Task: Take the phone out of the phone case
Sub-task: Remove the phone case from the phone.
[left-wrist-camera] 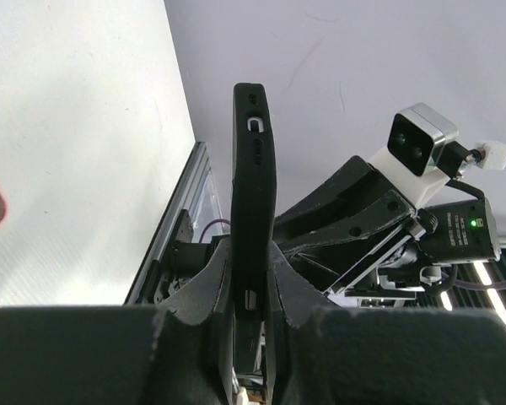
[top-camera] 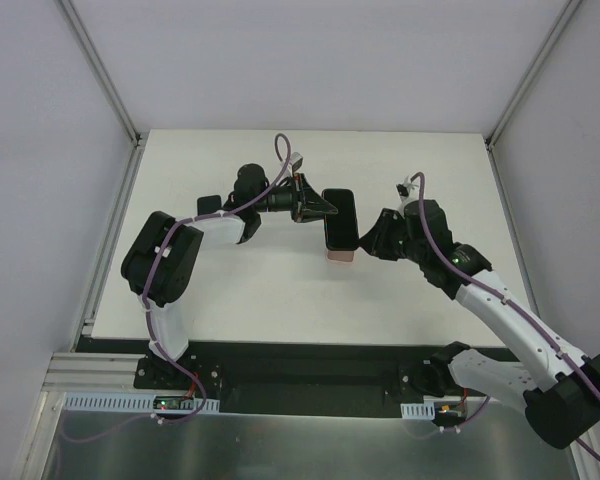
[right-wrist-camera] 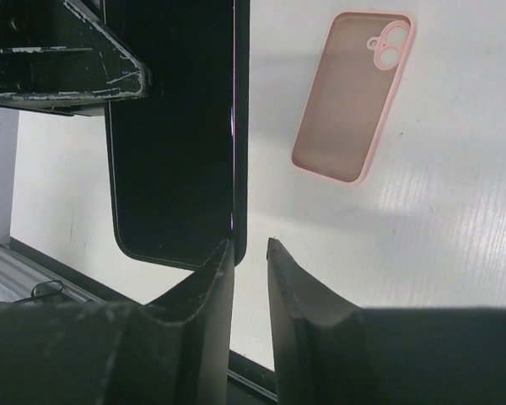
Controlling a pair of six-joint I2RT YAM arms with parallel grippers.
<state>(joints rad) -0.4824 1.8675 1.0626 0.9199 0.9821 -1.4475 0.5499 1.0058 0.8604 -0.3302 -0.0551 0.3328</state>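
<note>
The left gripper (left-wrist-camera: 250, 287) clamps the phone (top-camera: 340, 220), long axis running near-to-far over the bench (top-camera: 230, 290); the right gripper (right-wrist-camera: 251, 253) stands slightly apart, empty.

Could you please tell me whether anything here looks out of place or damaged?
Nothing stands out. The phone is pinched on edge in the left end effector, and the empty phone case lies flat on the table, inside up, with no visible damage.
</note>
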